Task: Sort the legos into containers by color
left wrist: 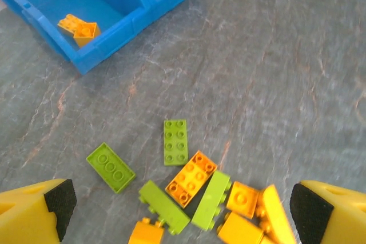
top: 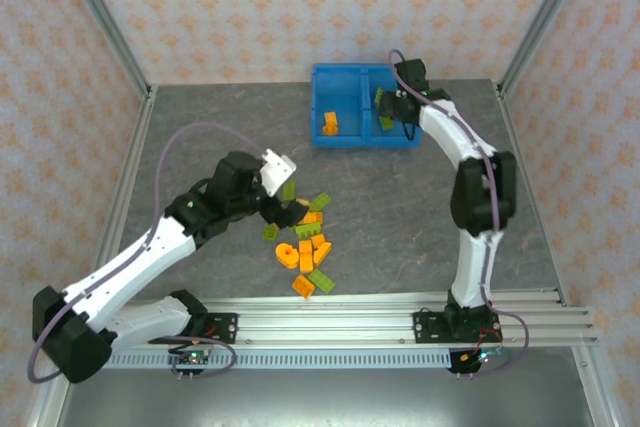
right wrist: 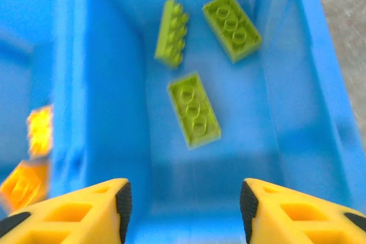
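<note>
Both claws released, sorting partly done.
The right gripper (right wrist: 186,204) hung spread and empty over the blue bin's (top: 365,140) right compartment (right wrist: 297,118), which held three green legos (right wrist: 194,110). The left gripper (left wrist: 186,207) gaped, empty, above the mixed pile (top: 305,242) mid-frame. Orange bricks (left wrist: 77,27) lay in the left compartment (left wrist: 108,1).

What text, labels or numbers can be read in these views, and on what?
None readable.
Blue bin, left pincer, right pincer: no print visible.
Studs on the loose bricks and the green bricks in the bin: any embossing is too blurred to read.
</note>
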Tool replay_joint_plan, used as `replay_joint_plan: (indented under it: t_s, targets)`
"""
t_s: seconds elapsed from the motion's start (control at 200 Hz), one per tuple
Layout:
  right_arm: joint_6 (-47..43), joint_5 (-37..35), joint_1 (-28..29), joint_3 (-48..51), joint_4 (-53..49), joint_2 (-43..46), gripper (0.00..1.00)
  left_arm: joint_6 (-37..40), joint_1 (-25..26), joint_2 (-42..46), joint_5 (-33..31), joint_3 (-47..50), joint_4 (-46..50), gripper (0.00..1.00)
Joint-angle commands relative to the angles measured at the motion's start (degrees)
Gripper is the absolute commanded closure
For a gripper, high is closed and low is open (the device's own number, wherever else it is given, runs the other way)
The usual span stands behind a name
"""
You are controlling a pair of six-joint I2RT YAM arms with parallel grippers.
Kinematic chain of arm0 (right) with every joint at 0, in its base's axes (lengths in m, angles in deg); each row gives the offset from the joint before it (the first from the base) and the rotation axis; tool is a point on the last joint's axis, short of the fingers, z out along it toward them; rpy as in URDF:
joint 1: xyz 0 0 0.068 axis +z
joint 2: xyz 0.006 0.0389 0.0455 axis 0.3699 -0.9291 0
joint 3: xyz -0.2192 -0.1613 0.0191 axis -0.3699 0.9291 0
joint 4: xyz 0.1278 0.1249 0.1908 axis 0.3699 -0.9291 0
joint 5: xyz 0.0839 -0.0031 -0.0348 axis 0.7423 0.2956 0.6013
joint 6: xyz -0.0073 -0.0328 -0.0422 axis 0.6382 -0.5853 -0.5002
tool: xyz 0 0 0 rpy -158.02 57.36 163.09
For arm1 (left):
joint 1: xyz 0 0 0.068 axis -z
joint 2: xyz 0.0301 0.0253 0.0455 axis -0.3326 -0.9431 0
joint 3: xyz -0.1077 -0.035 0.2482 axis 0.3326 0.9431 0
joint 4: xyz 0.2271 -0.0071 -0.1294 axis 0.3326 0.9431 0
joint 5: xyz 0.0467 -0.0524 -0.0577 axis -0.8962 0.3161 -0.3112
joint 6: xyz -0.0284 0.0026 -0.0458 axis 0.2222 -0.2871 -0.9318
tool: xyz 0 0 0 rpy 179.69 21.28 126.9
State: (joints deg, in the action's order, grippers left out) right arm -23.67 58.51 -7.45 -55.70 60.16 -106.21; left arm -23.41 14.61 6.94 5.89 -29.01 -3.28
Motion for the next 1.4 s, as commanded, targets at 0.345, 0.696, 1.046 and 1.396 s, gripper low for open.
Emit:
replay_joint_plan:
  t_s: [0.345,0.696,1.046,1.396]
  targets:
    - [-1.35,14.81,6.88,38.07,0.46,48.32,0.25,-15.92,10.92,-15.05,-5.85,-9.17,18.06,0.14]
    - [1.00,3.39,6.84,42.22,1.09,53.40,0.17,-28.33,19.06,-29.55,-11.20,-11.49,18.70,0.41]
    - [1.58,2.84,6.91,42.70,0.59,52.71,0.16,-25.71,19.43,-37.89,-7.22,-12.46,15.05,0.61]
    - [2.28,2.55,6.88,40.90,-1.80,52.98,0.15,-25.12,19.53,-39.37,-8.07,-13.28,15.10,0.82]
